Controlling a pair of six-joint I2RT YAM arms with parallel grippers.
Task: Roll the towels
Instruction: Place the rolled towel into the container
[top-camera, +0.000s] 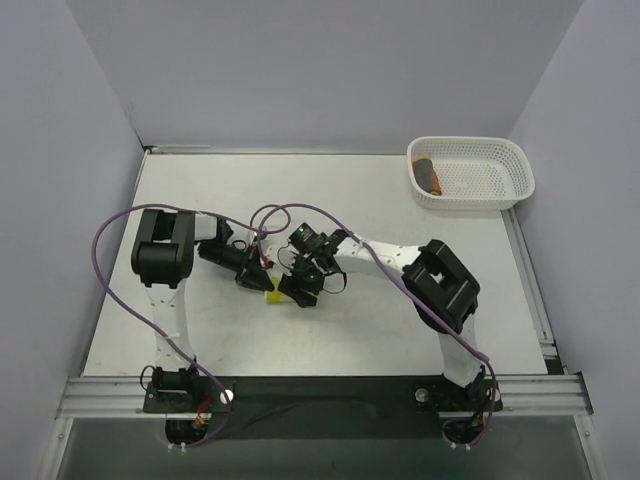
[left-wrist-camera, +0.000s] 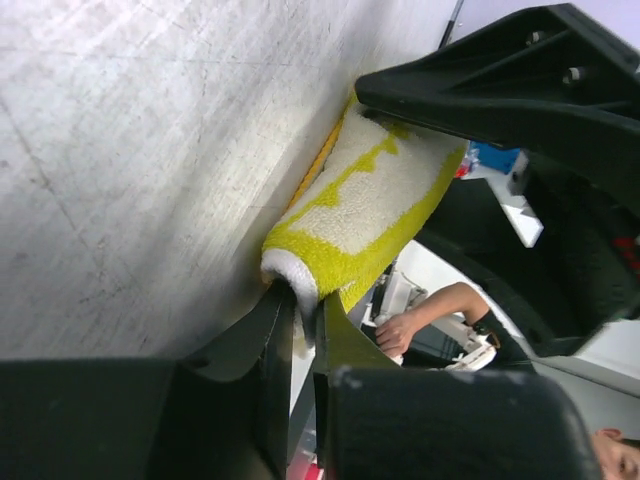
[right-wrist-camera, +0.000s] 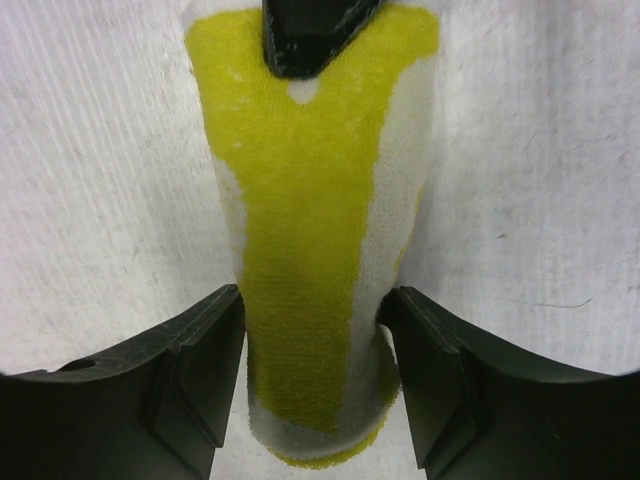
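Towels lie in two places. The pale yellow towel (top-camera: 272, 296) with lime-green print sits on the table (top-camera: 400, 320) near its middle, a little left of centre, between the two arms. It is wound into a tight roll (left-wrist-camera: 370, 200), and the left wrist view shows its long side lying against the tabletop. The orange towel (top-camera: 429, 176) lies apart from it in the white mesh basket (top-camera: 520, 185) at the far right corner, against the basket's left wall.

The left gripper (top-camera: 266, 286) reaches in from the left. In its own wrist view the left gripper (left-wrist-camera: 305, 310) has its fingers (left-wrist-camera: 270, 340) drawn almost together, pinching the white inner edge at one end of the roll.

The right gripper (top-camera: 298, 294) comes in from the right and meets the roll at its other end. In the right wrist view the right gripper (right-wrist-camera: 312, 340) straddles the roll (right-wrist-camera: 310, 250), with one of its fingers (right-wrist-camera: 200, 370) on each side. They stand about as far apart as the roll is wide and sit close against the cloth. It is not clear whether they squeeze the roll or only rest beside it. The dark tip of the left gripper (right-wrist-camera: 310, 40) shows at the far end of the roll in that view.
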